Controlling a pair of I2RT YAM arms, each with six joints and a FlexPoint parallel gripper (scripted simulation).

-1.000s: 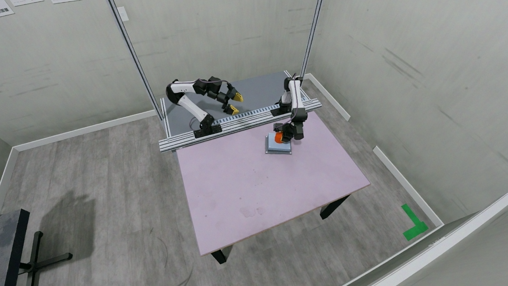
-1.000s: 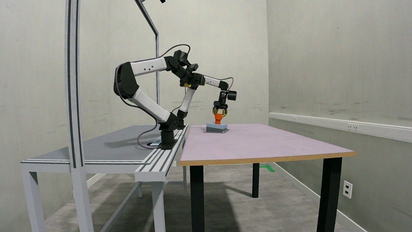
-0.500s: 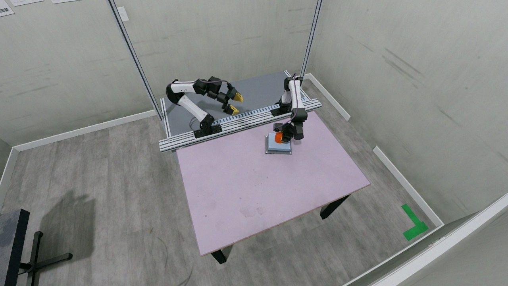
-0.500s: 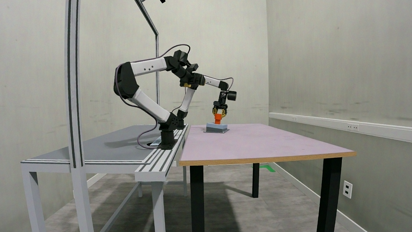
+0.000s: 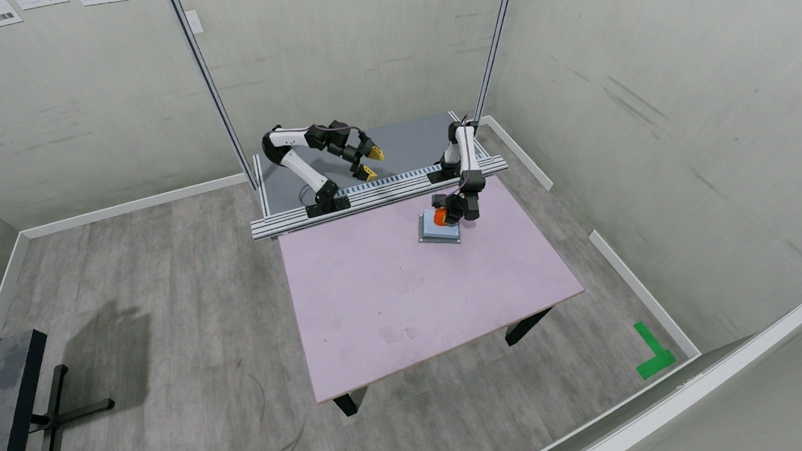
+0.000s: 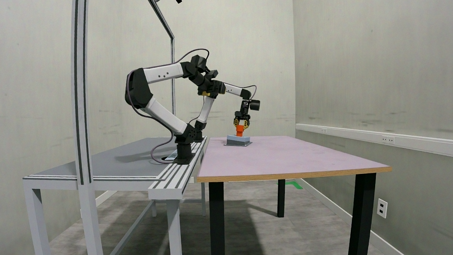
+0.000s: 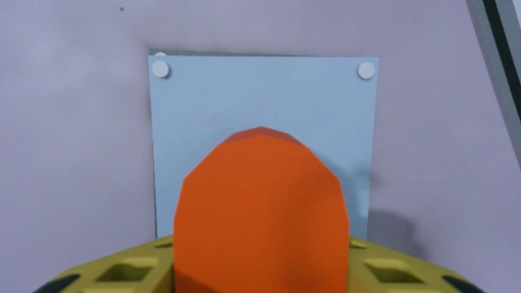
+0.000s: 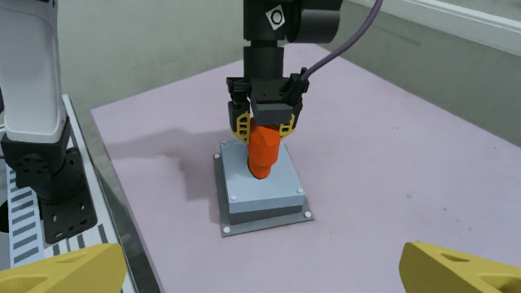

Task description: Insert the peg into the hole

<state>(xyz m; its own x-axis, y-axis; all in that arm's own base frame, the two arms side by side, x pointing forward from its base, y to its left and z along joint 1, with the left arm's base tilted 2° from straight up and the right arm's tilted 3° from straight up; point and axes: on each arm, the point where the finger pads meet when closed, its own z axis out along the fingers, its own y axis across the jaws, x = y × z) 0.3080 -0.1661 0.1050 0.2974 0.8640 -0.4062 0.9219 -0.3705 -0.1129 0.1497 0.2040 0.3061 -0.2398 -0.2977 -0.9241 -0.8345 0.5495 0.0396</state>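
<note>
My left gripper [image 5: 445,217] [image 6: 241,124] [image 7: 260,242] [image 8: 261,142] is shut on the wide upper part of the orange peg [image 5: 440,217] [image 6: 239,130] [image 7: 261,195] [image 8: 264,150]. The peg's narrower lower end points down at the light blue plate [image 5: 443,230] [image 6: 233,138] [image 7: 260,89] [image 8: 285,183]. In the right wrist view a thin dark rim of the hole shows beside the narrow end, mostly on its left. The wide part stands above the plate. How deep the tip sits is hidden. My right gripper [image 5: 375,164] [image 8: 261,255] is open and empty, away from the plate.
The plate sits on a dark grey block and base [image 8: 225,221] with white pegs or screws at its corners. The pink table [image 5: 392,291] [image 6: 269,158] carries it near the metal rail [image 5: 386,193] that bears both arms.
</note>
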